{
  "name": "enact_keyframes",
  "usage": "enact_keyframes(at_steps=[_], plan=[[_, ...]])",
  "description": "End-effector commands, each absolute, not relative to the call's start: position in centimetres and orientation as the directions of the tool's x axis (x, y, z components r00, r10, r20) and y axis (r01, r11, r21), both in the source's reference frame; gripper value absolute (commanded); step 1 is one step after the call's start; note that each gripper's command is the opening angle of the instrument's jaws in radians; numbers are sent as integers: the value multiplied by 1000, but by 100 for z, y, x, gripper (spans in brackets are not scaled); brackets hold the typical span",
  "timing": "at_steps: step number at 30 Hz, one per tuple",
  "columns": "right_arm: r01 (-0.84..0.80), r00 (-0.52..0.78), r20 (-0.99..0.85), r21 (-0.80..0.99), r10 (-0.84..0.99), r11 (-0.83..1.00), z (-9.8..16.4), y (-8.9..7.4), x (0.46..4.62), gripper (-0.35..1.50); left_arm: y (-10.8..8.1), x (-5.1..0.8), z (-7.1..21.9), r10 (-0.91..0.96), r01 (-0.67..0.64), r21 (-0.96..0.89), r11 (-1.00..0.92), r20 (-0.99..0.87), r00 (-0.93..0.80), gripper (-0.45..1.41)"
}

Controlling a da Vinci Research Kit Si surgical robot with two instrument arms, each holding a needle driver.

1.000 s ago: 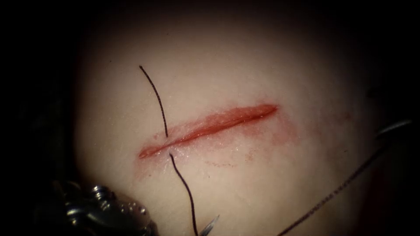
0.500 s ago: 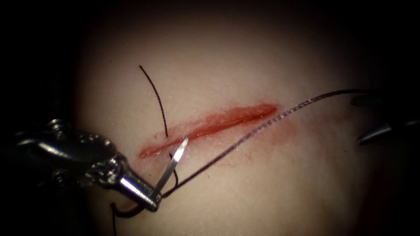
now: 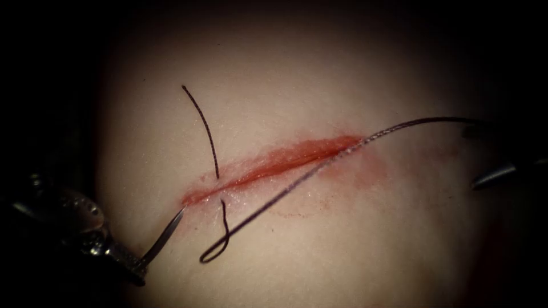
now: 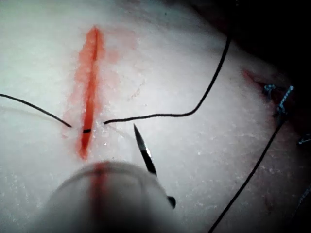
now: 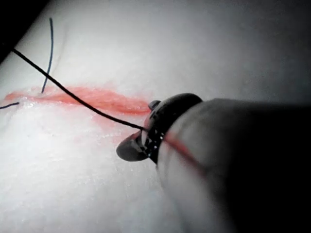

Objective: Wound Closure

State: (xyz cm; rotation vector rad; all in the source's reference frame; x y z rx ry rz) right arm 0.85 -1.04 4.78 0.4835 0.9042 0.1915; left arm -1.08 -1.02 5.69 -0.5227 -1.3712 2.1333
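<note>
The cut (image 3: 274, 162) runs slanted across the tissue (image 3: 319, 251), wet with red fluid. My left tool (image 3: 136, 267) sits low on the left, jaws shut on the needle (image 3: 164, 238) well back from its point. The needle (image 4: 144, 151) is free of the tissue, its tip just below the cut's left end. The thread (image 3: 297, 181) crosses the cut near that end, leaves the lower lip, loops on the tissue, then rises to the right. My right tool (image 5: 141, 137) is open around that thread (image 5: 73, 96) at the right edge (image 3: 494, 173).
A short free tail of thread (image 3: 201, 120) lies on the tissue above the cut. Red fluid stains the skin (image 3: 365, 171) below the cut's right end. The tissue falls into darkness on all sides.
My left tool has drawn back down and left with the needle, whose tip went from over the cut to its left end. The thread loop now lies loose on the tissue.
</note>
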Motion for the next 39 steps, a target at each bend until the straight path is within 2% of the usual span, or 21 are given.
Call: enact_keyframes(at_steps=[1, 5, 10, 15, 27, 30, 31, 35, 36, 37, 38, 39], plan=[[42, 609, -708, 478, 357, 877, 480, -103, 94, 88, -105, -115, 572, 580, -206, -919, -337, -30, -814, -45], [43, 609, -708, 479, 357, 877, 479, -104, 93, 95, -116, -110, 573, 560, -257, -901, -350, 19, -829, -45], [47, 608, -711, 475, 352, 879, 478, -105, 92, 91, -134, -126, 601, 551, -288, -876, -386, 32, -834, -45], [44, 609, -709, 479, 357, 876, 478, -105, 90, 93, -128, -163, 588, 516, -217, -881, -421, -36, -856, -45], [40, 609, -705, 485, 363, 874, 477, -104, 87, 93, -116, -250, 565, 578, -176, -855, -488, -165, -800, -45], [39, 609, -705, 485, 364, 874, 477, -104, 87, 93, -96, -276, 564, 580, -200, -798, -569, -217, -785, -45], [34, 609, -702, 489, 369, 872, 477, -104, 88, 93, -78, -292, 571, 552, -256, -685, -682, -251, -795, -45], [34, 610, -701, 489, 370, 872, 477, -104, 88, 93, -67, -296, 582, 518, -297, -596, -746, -238, -822, -45], [34, 610, -701, 489, 370, 872, 477, -104, 88, 93, -64, -295, 586, 511, -305, -576, -759, -236, -826, 4], [33, 610, -701, 489, 370, 872, 477, -105, 88, 93, -62, -292, 595, 537, -342, -552, -760, -237, -810, 86], [32, 610, -701, 489, 370, 872, 477, -105, 88, 95, -62, -292, 597, 538, -347, -542, -765, -243, -807, 99], [32, 610, -701, 489, 370, 872, 477, -105, 88, 95, -62, -292, 597, 538, -347, -542, -765, -243, -807, 99]])
